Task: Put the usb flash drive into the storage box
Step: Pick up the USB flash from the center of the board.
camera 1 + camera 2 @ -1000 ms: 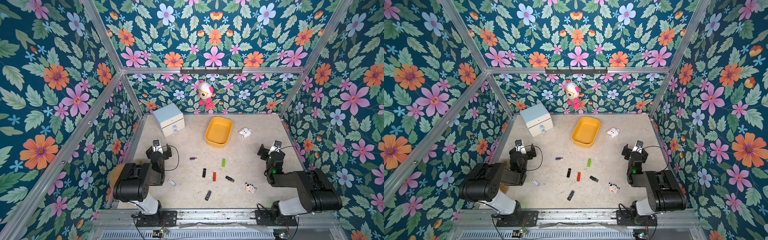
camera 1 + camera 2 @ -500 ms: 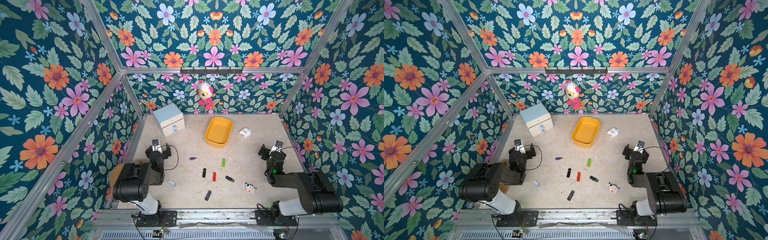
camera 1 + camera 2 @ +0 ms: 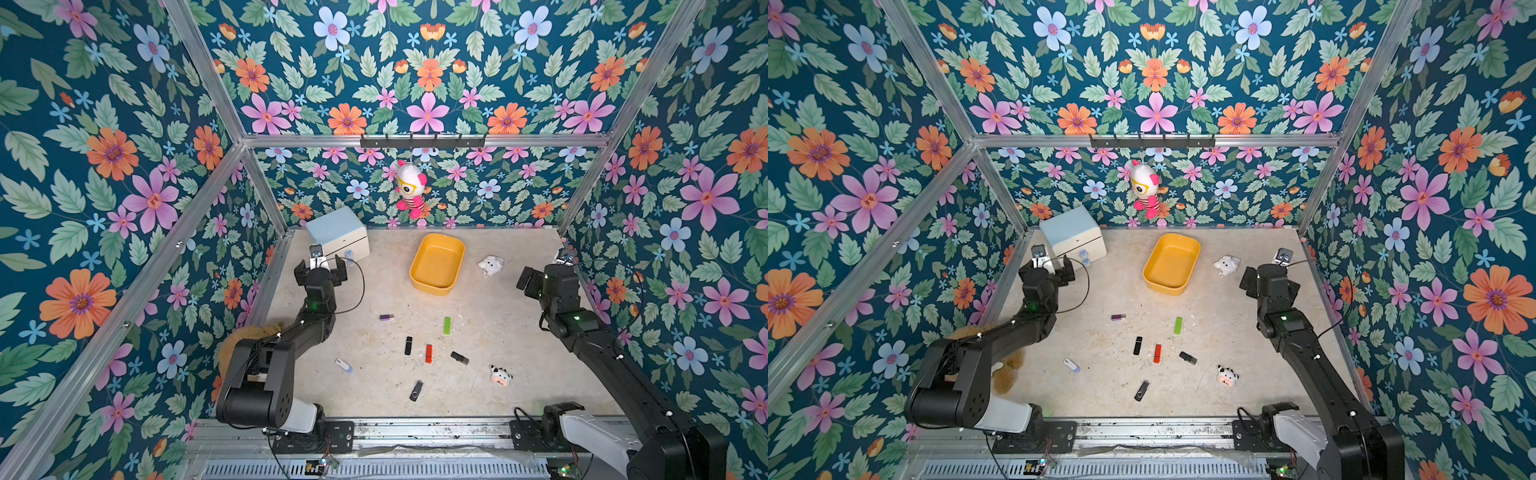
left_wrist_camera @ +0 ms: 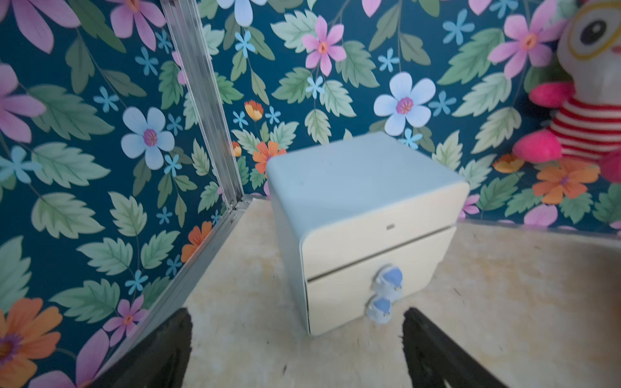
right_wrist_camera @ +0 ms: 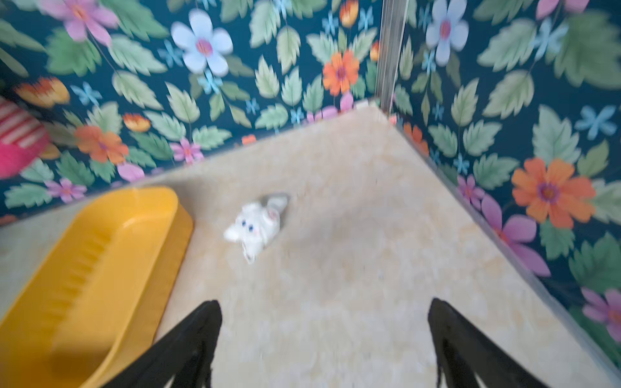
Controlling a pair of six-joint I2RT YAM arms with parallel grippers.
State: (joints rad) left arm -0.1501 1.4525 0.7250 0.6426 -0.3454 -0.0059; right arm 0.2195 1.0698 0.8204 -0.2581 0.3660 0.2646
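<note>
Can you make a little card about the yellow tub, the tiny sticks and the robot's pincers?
storage box: yellow, empty
flash drives: seven lying on the table, none in the box
left pincer: open, empty, facing the blue cabinet
right pincer: open, empty, facing the white toy

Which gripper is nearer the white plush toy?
Right. The right gripper is near the white plush toy; the left gripper is to the left of the storage box, at the drawer cabinet.
</note>
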